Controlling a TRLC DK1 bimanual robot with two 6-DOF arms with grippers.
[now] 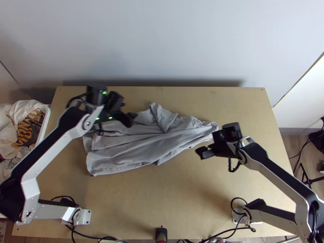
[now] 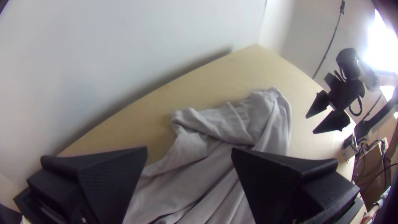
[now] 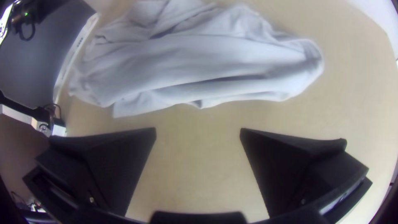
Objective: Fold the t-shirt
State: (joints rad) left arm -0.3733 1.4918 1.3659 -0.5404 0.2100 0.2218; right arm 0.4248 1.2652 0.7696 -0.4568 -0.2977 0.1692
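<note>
While the left gripper (image 2: pixel 189 150) and the right gripper (image 3: pixel 198 131) were spread wide with nothing clasped, the grey t-shirt (image 1: pixel 133 150) was laid bunched in long, rounded ridges across the smooth, pale wooden table (image 1: pixel 182 202). It was judged light, limp and readily creased, best pinched at its near edge (image 1: pixel 121 169) rather than through the overlapping, matte-surfaced layers.
</note>
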